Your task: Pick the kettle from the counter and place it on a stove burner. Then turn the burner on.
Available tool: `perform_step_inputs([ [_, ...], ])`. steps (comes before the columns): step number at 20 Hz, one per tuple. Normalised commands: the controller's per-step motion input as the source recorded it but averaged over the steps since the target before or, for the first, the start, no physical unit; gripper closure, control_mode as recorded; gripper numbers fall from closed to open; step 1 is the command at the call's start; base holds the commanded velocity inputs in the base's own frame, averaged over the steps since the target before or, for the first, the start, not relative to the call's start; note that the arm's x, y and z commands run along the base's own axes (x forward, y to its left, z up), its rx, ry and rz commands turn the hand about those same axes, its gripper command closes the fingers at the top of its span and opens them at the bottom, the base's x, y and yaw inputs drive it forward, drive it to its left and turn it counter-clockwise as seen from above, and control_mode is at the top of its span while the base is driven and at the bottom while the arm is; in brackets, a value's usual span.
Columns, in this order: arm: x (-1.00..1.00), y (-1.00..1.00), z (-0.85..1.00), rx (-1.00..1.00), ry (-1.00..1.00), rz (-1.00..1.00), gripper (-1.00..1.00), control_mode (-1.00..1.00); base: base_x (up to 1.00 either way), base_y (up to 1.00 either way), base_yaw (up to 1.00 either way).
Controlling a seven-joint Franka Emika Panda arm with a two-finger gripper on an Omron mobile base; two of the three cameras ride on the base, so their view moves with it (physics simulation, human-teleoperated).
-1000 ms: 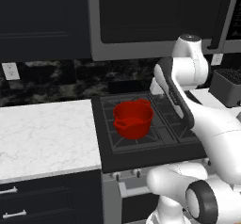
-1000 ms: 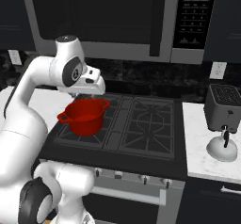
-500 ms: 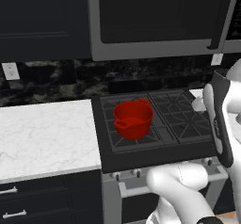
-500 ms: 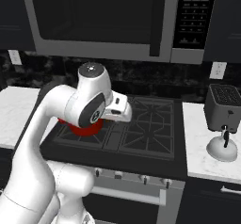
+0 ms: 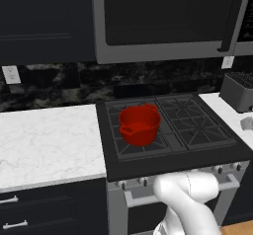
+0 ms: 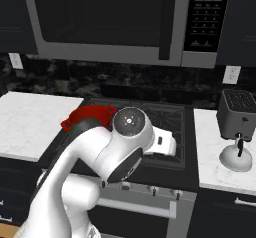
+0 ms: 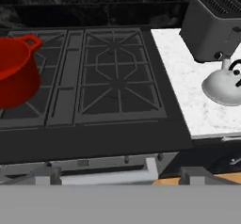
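Kettle upright near front edge of right worktop, just before toaster. Right burners bare; red pot (contents unseen) on left grate. Claw spread wide, holding nothing.

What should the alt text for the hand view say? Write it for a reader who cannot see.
A silvery kettle sits on the white counter right of a black stove, in front of a dark toaster. A red pot stands on the stove's left burners; the right burner is bare.
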Motion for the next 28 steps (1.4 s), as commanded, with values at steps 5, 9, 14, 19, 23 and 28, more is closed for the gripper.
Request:
perform_step_inputs([
  [5,0.07,-1.00,-0.03,-0.01,0.00,-0.27,-1.00,-1.00,0.00,0.00,0.00],
  [9,0.48,-1.00,-0.13,0.00,0.06,-0.32,-1.00,-1.00,0.00,0.00,0.00],
  [14,0.87,-1.00,-0.20,0.00,0.18,-0.19,-1.00,-1.00,0.00,0.00,0.00],
  [19,0.92,-0.98,-0.52,0.03,0.09,0.17,-1.00,-1.00,0.00,0.00,0.00],
  [23,0.77,-1.00,-0.43,0.06,0.09,0.21,-1.00,-1.00,0.00,0.00,0.00],
  [28,0.04,-0.14,0.00,0.02,0.03,0.01,-1.00,-1.00,0.00,0.00,0.00],
])
